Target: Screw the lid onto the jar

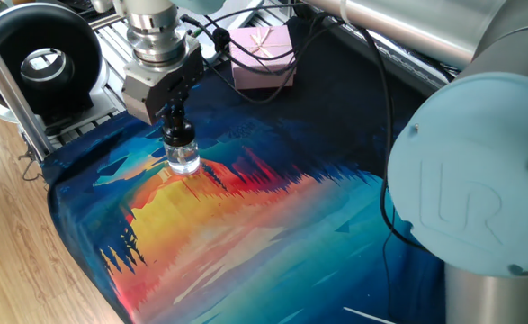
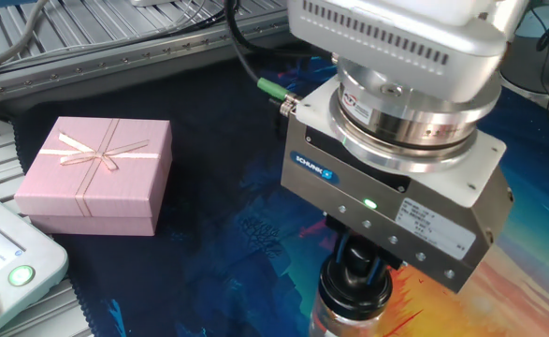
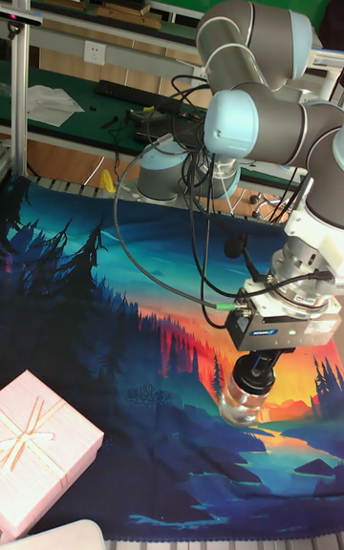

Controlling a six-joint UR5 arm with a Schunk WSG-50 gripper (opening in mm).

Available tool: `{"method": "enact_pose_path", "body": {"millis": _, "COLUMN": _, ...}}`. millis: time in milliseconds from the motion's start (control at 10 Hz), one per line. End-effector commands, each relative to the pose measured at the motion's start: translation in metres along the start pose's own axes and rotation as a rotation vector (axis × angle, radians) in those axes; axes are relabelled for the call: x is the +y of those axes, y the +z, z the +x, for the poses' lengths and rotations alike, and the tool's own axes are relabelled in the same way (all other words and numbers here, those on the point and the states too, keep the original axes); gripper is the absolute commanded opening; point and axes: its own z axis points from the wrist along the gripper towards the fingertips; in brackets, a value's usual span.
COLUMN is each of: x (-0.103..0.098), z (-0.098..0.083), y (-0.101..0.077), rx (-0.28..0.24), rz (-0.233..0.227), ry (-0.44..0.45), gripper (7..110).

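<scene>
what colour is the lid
Black; the lid shows best in the tall fixed view.

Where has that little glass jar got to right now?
The jar stands on the colourful mat, directly under the claw, which grips the black lid on its neck. The pink box sits well behind it.

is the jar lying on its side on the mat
No, the jar stands upright on the mat, with the lid on its neck and the gripper directly above.
</scene>
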Motion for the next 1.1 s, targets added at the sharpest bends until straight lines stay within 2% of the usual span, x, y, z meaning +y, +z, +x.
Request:
{"method": "enact_pose_path", "body": {"millis": 0, "x": 0.0050, "z": -0.0088, "y": -0.0013, "rx": -0.013, "rz": -0.018, "ry": 0.119, "gripper": 7}}
{"method": "enact_pose_path", "body": {"millis": 200, "x": 0.0077, "z": -0.0116, "y": 0.0022, "rx": -0.019, "rz": -0.025, "ry": 0.154, "gripper": 7}}
{"method": "enact_pose_path", "body": {"millis": 600, "x": 0.0074, "z": -0.0123, "y": 0.0010, "rx": -0.008, "rz": -0.025, "ry": 0.128, "gripper": 7}}
{"method": "enact_pose_path", "body": {"millis": 700, "x": 0.0079, "z": -0.0073, "y": 0.0009, "rx": 0.012, "rz": -0.026, "ry": 0.117, "gripper": 7}}
{"method": "enact_pose_path", "body": {"millis": 800, "x": 0.0090, "z": -0.0035, "y": 0.0005, "rx": 0.027, "rz": -0.030, "ry": 0.102, "gripper": 22}}
{"method": "enact_pose_path", "body": {"millis": 1000, "x": 0.0096, "z": -0.0039, "y": 0.0007, "rx": 0.024, "rz": -0.033, "ry": 0.048, "gripper": 22}}
